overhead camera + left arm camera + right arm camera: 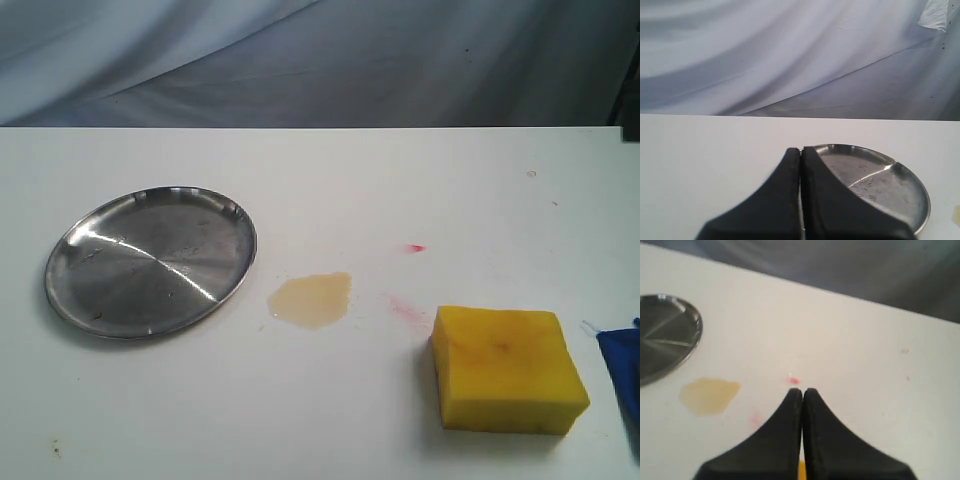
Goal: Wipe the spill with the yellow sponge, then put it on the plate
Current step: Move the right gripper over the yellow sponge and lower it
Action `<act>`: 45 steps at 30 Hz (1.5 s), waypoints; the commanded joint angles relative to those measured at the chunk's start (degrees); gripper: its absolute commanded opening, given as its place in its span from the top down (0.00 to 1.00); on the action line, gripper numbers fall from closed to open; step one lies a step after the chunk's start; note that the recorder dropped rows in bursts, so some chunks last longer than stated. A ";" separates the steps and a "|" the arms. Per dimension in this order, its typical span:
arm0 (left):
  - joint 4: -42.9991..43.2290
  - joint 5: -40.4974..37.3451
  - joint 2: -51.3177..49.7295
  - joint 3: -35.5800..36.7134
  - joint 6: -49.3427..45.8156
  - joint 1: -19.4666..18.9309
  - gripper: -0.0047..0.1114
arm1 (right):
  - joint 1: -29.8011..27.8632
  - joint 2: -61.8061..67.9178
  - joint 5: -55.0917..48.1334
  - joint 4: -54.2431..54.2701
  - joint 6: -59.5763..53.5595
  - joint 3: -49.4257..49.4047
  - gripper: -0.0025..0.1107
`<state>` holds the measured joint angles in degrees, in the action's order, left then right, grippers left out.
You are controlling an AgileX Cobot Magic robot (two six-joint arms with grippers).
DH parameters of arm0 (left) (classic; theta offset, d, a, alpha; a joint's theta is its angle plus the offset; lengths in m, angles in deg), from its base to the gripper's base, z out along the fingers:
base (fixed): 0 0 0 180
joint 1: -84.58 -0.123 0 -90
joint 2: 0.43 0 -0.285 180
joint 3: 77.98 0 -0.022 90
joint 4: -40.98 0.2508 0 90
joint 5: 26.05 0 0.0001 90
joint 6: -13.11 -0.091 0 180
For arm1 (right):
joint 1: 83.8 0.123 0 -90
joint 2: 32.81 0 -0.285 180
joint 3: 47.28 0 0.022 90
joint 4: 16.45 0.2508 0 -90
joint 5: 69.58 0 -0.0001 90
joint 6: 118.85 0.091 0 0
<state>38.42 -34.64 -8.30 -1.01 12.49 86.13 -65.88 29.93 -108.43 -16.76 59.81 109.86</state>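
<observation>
The left end effector has its fingers pressed together, holding nothing, with the plate just beyond its tips. The right end effector is likewise closed and empty. On the white surface, the yellow sponge sits lower right, the spill at centre, and the plate middle left.

blue cloth: cut off by exterior view's edge | plate: cropped in right wrist view, part-hidden behind left gripper in left wrist view | yellow sponge: only a sliver visible between right gripper fingers
</observation>
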 commanded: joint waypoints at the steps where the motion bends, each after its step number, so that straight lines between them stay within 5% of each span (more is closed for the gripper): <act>1: 0.04 0.23 0.09 0.25 0.11 0.05 0.95 | 2.79 5.66 -3.62 -0.38 -0.13 0.44 0.98; 12: 0.04 0.23 0.09 0.25 0.11 0.05 0.95 | 3.70 14.85 -9.64 0.75 9.83 -0.60 0.94; 15: 0.04 0.23 0.09 0.25 0.11 0.05 0.95 | 3.70 15.29 -7.86 1.38 11.30 -3.42 0.82; 21: 0.04 0.23 0.09 0.25 0.17 0.05 0.95 | 3.70 15.29 -1.93 1.82 13.37 -10.23 0.37; 24: 0.04 0.23 0.09 0.25 0.17 0.05 0.95 | 3.18 15.29 1.92 3.05 14.03 -13.44 0.27; 45: 0.04 0.23 0.09 0.25 0.16 0.05 0.95 | -1.40 15.82 15.10 5.83 15.55 -21.56 0.26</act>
<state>38.42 -34.64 -8.30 -1.01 12.49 86.13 -66.82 45.39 -94.32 -11.43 75.30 88.69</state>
